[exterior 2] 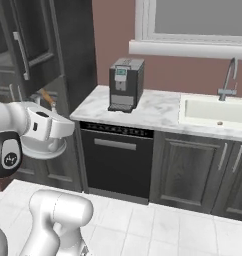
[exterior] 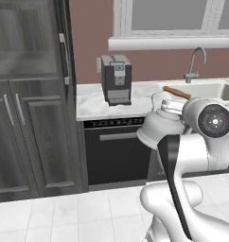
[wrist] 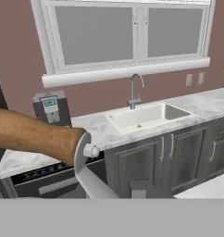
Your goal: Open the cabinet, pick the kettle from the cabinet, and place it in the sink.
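The white-silver kettle (exterior: 160, 126) hangs in the air in front of the dishwasher, level with the counter edge. My gripper (exterior: 185, 100) is shut on its top, below the brown wooden handle bar (exterior: 176, 92). From the right base view the kettle (exterior 2: 43, 148) sits under my hand, left of the dishwasher. In the hand view the handle bar (wrist: 35, 135) fills the left side, close up, with the wire arch (wrist: 82, 159) below it. The tall dark cabinet (exterior: 31, 71) stands at the left, its upper door swung open. The off-white sink (exterior: 215, 90) (wrist: 141, 115) lies to the right in the marble counter.
A dark coffee machine (exterior: 116, 79) stands on the counter (exterior: 90, 101) between the cabinet and the sink. The silver faucet (exterior: 196, 64) rises behind the basin. A black dishwasher front (exterior: 114, 151) sits under the counter. White tiled floor lies in front.
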{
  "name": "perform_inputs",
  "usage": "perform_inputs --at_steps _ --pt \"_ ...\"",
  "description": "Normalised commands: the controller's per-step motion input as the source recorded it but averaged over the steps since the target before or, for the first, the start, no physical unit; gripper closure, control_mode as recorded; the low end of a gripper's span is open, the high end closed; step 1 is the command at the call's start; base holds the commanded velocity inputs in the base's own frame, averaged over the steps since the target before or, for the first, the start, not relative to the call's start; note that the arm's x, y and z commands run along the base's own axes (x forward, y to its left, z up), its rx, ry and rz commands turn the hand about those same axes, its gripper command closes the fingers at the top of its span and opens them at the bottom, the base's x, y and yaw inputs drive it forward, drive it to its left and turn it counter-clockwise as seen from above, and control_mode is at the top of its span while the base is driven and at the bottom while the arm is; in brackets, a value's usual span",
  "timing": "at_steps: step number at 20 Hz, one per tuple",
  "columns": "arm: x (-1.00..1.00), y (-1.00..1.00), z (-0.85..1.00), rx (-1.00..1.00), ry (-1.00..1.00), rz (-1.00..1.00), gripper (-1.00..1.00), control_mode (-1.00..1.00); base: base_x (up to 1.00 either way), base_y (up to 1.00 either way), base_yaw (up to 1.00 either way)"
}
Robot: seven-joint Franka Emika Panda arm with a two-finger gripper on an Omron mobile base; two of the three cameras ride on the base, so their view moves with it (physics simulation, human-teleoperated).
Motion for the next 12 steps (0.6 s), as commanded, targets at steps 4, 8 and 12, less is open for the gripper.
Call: perform_inputs --at_steps 4,8,12 --pt "0.0 0.0 0.0 0.0 0.0 0.0 1.0 1.0 0.19 -0.58 0.0" --pt "0.0 0.0 0.0 0.0 0.0 0.0 1.0 1.0 0.41 -0.42 0.0" --pt "0.0 0.0 0.0 0.0 0.0 0.0 1.0 1.0 0.47 -0.35 0.0"
